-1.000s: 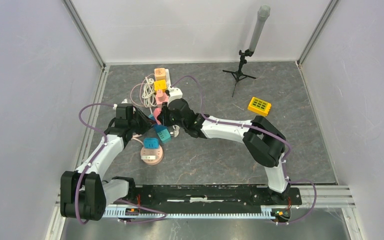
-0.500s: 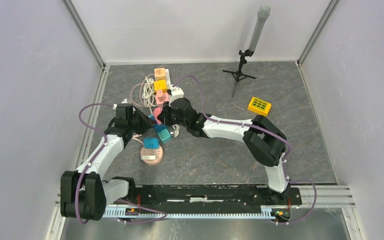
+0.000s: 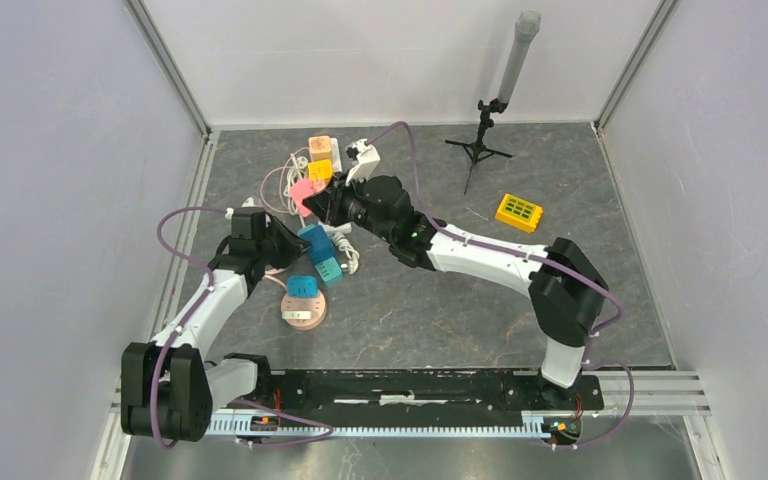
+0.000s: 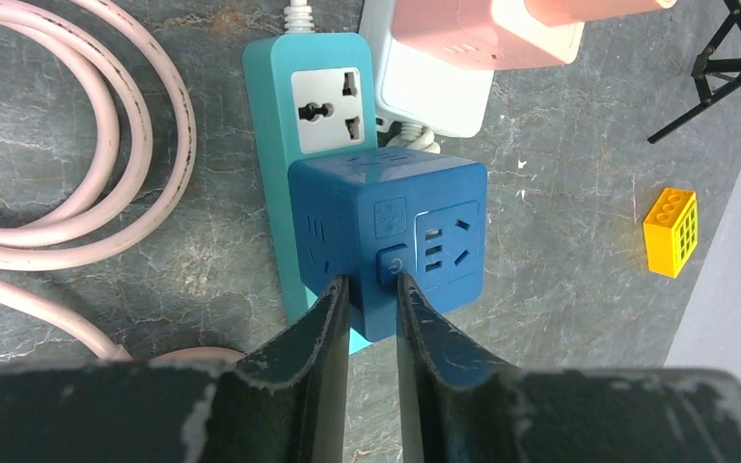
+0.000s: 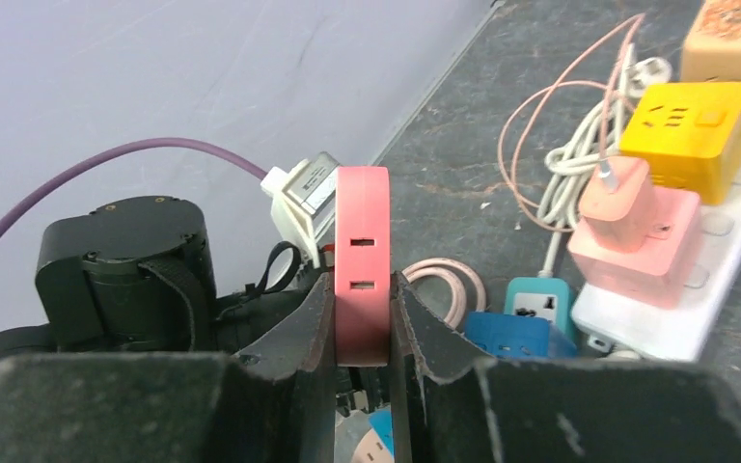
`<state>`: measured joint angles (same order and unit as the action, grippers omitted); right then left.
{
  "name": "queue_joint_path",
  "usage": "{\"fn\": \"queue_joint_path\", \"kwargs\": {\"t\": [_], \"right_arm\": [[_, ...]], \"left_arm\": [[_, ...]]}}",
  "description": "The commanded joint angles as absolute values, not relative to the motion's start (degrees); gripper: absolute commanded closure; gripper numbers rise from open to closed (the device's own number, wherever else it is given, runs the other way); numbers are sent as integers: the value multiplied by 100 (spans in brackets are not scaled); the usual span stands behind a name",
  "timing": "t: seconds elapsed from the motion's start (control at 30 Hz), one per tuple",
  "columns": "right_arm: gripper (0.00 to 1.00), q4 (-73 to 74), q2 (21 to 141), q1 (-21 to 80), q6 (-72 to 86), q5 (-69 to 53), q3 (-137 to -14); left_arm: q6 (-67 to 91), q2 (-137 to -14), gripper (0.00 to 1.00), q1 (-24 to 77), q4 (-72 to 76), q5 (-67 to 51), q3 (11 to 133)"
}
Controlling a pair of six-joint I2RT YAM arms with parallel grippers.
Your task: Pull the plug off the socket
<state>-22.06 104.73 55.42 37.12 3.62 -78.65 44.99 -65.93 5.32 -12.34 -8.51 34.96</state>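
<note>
Right tool (image 5: 362, 289) clamps pink plug (image 5: 362, 231), plain in wrist view, left tool (image 4: 371, 286) grip unclear

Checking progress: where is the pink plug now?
Right wrist view: the pink plug sits clamped in the right claw, left of the white power strip.

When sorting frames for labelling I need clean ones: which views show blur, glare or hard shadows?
Top external view: even diffuse light, faint shadows, no glare, all sharp. Left wrist view: blue cube socket crisp, the dark fingers blurring toward the bottom edge. Right wrist view: pink plug crisp, fingers around it slightly soft, no glare.
</note>
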Motion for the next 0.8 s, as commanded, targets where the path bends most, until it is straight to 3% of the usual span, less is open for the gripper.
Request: {"fn": "queue_joint_path", "kwargs": {"t": [0.0,0.1,0.33,0.47,0.77], "right_arm": [[100,-2084,9956,5445,3321,777,-7765],[100,-1786,9424,5320,2996,1181,-7459],[100,-769,8074,4816,2755,1577,-6065],[100,-149,7438,4389,2879,1642,-5159],[100,-263,6699,3673,3844,931,-4061]], "left_arm": [[4421,-6778,81,536,-2020,-503,3438],[4396,-6701,68,536,-2047,-780,3766],[3744,-6512,24,536,-3023,-1191,5065],[3437,-6107,2,529,-3303,-1119,5205],[3495,-5403,0,527,-3263,-1040,4410]]}}
